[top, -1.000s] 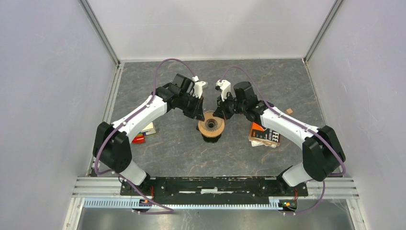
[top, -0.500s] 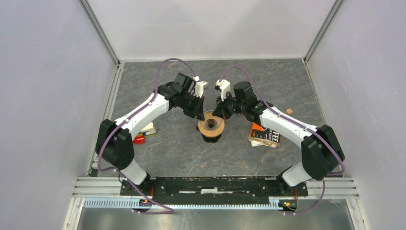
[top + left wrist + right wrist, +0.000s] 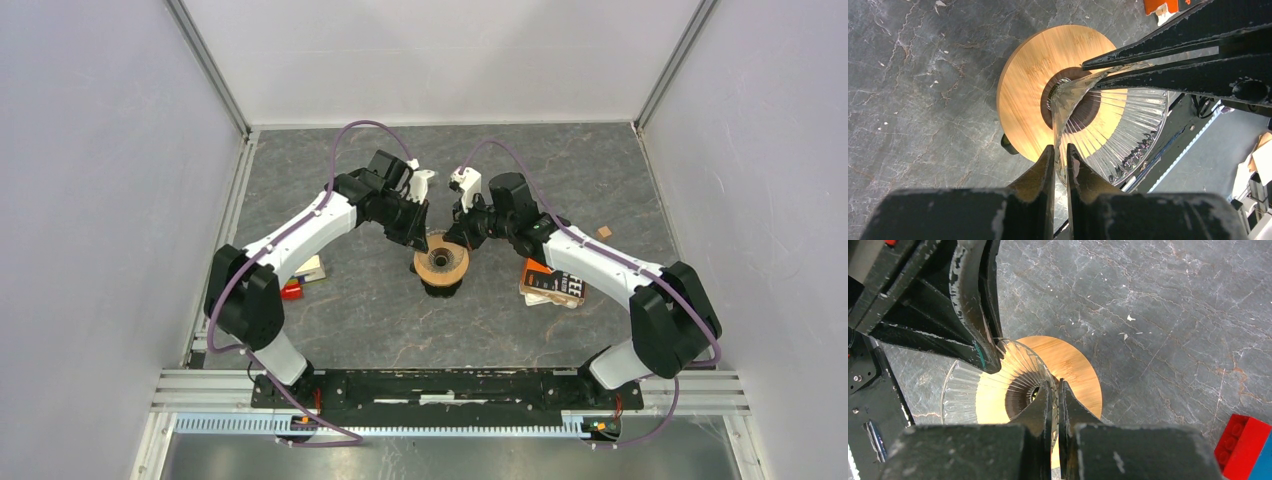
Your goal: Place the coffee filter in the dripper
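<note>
The dripper's clear ribbed glass cone [image 3: 1120, 130] sits with its tip in the centre hole of the round wooden collar ring [image 3: 1028, 90], seen at mid-table in the top view [image 3: 441, 265]. My left gripper [image 3: 1060, 150] is shut on the near rim of the glass cone. My right gripper [image 3: 1054, 385] is shut on the opposite rim of the cone [image 3: 960, 390]. In the top view the left gripper [image 3: 424, 240] and the right gripper [image 3: 459, 240] meet just behind the ring. The coffee filter is not in view.
A dark cup [image 3: 440, 287] stands under the wooden ring. An orange and black box [image 3: 555, 282] lies to the right, a small tan block [image 3: 603, 231] behind it. A red brick [image 3: 289, 291] and a booklet [image 3: 310, 268] lie on the left.
The left arm's elbow has shifted a little to the right and away. Both grippers stay shut on the glass cone at the ring.
</note>
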Robot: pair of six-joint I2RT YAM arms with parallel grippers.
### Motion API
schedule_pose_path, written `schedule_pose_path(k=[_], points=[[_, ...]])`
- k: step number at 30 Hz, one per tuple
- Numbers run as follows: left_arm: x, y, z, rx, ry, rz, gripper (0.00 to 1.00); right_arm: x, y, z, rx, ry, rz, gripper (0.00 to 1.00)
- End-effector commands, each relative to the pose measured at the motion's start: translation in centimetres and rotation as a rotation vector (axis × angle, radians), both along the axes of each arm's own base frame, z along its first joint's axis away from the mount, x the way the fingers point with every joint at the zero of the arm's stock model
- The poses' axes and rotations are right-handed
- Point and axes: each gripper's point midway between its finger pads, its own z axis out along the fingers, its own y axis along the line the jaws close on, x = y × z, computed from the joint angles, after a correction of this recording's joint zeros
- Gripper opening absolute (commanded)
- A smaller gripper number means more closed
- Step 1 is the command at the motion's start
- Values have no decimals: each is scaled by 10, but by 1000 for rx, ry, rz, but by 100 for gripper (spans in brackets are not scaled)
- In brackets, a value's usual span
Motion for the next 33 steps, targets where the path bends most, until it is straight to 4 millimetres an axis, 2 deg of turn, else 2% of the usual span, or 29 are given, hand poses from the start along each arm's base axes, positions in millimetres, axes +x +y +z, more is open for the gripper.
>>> schedule_pose_path(k=[1,23,26,33], points=[[-17,0,-44,108,81,-44,2,-25,-16,-81,-192,102,56,0],[-22,-5,-57,124,119,-72,2,-34,-24,-109,-229,155,69,0],[-21,-5,-55,120,111,-75,2,-35,-24,-108,-227,155,71,0],[-16,-8,-39,102,71,-81,2,-25,-20,-83,-206,103,78,0]])
